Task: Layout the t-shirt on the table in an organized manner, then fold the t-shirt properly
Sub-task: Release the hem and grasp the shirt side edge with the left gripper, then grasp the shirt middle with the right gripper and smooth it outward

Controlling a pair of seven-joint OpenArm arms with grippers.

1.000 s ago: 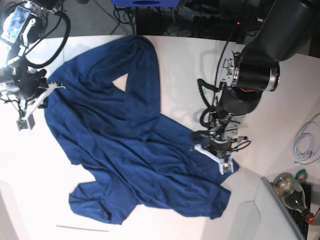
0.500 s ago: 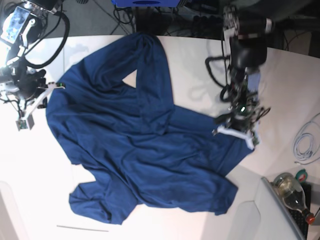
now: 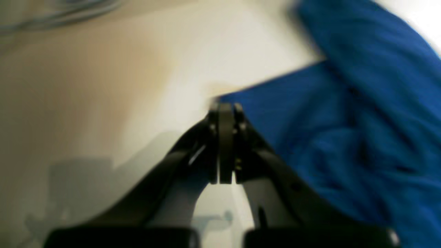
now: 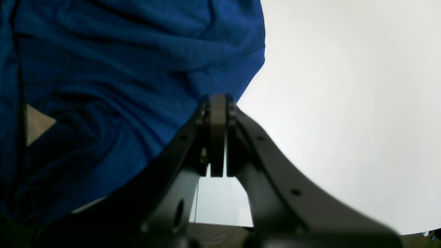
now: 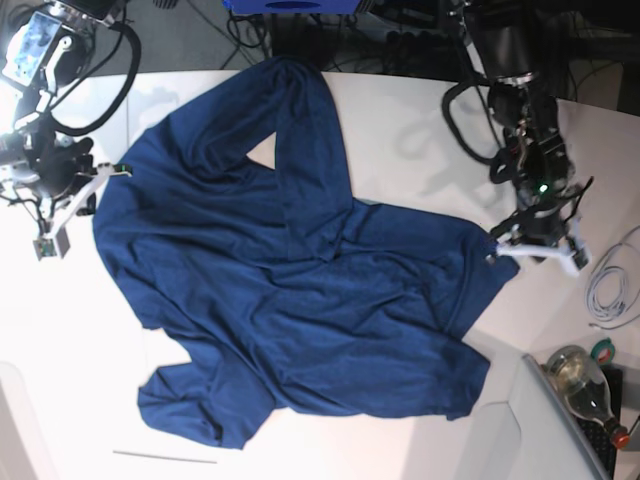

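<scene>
We count one soft, wrinkled dark navy-blue short-sleeved t-shirt, spread across the large smooth white counter, and two claws. Our left claw is pinched tight on the shirt's edge at the base view's right; our right claw is clamped on the opposite edge. One white cable coils near the counter's right side, and one glass bottle lies beyond its near corner.
</scene>
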